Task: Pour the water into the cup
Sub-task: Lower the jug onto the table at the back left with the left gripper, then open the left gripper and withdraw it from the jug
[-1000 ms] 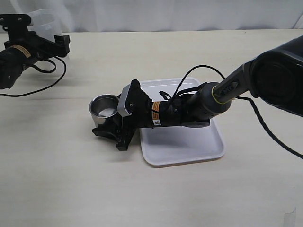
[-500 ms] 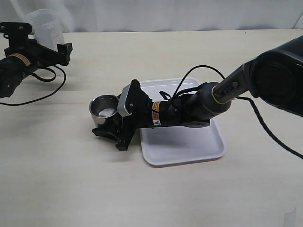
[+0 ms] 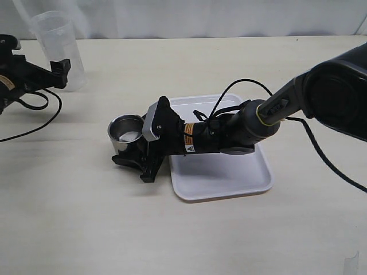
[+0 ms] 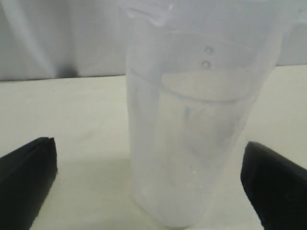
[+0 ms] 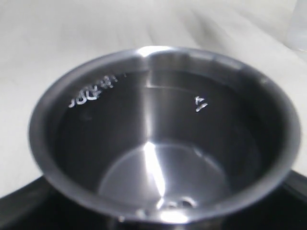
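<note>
- The beige table [image 3: 86, 229] is bare along its near edge.
- A white rectangular tray [image 3: 229, 177] lies a little right of the middle, and its rounded front corner is the nearest thing in the scene.
- The right arm [image 3: 252, 123] reaches in from the right and stretches low across the tray towards the left.
- The right gripper [image 3: 135, 163] sits just past the tray's left edge, down at table level.
- It is clamped on the cup [image 3: 117, 129]. In the right wrist view its black fingers [image 5: 19, 211] press against the steel wall on both sides.
- The cup stands upright on the table, just beside the tray and outside it, with its mouth open to the top.
- The water [image 5: 163, 177] lies as a shallow, glinting pool on the cup's bottom, with a few small bubbles at its edge.
- Farther back on the left, the left gripper [image 3: 59, 74] hovers low over the table with its jaws wide apart.
- The left wrist view shows its two dark fingers [image 4: 26, 177] on either side of the beaker, each clear of the plastic.
- The translucent measuring beaker [image 3: 57, 40] stands upright near the table's far left edge, well apart from the cup.
- A white backdrop [image 3: 200, 17] closes the scene behind the table.
</note>
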`<control>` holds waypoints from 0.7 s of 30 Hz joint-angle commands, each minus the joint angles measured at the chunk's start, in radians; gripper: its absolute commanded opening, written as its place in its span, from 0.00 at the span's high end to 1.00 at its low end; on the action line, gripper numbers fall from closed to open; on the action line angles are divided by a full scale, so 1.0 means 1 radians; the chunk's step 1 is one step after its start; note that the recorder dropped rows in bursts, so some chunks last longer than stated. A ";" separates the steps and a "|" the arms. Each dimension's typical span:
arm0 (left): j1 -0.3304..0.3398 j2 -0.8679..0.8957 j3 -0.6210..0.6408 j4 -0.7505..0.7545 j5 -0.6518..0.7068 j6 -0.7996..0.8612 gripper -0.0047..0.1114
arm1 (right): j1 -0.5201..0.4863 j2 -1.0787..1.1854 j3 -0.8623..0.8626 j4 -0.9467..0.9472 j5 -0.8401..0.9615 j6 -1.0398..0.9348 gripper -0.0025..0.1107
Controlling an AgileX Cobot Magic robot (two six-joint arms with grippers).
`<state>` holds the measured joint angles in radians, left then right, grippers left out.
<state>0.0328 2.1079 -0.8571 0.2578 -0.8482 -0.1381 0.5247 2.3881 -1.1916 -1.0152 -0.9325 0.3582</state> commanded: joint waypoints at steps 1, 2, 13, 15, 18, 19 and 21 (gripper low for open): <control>0.001 -0.058 0.070 -0.007 -0.054 0.005 0.12 | 0.001 -0.003 -0.001 -0.011 0.019 -0.003 0.94; 0.001 -0.085 0.098 -0.007 -0.064 0.007 0.12 | 0.001 -0.003 -0.001 -0.011 0.019 -0.003 0.94; 0.001 -0.410 0.335 -0.007 -0.065 0.007 0.12 | 0.001 -0.003 -0.001 -0.011 0.019 -0.003 0.94; 0.001 -0.472 0.368 -0.007 -0.065 0.007 0.12 | 0.001 -0.003 -0.001 -0.011 0.019 -0.003 0.94; 0.001 -0.563 0.412 -0.007 -0.030 0.007 0.12 | 0.001 -0.003 -0.001 -0.011 0.019 -0.003 0.94; 0.001 -0.599 0.422 -0.007 -0.007 0.007 0.12 | 0.001 -0.003 -0.001 -0.011 0.019 -0.003 0.94; 0.001 -0.666 0.438 -0.007 0.040 0.002 0.12 | 0.001 -0.003 -0.001 -0.011 0.019 -0.003 0.94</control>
<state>0.0342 1.5175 -0.4425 0.2578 -0.8578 -0.1319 0.5247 2.3881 -1.1916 -1.0152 -0.9325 0.3582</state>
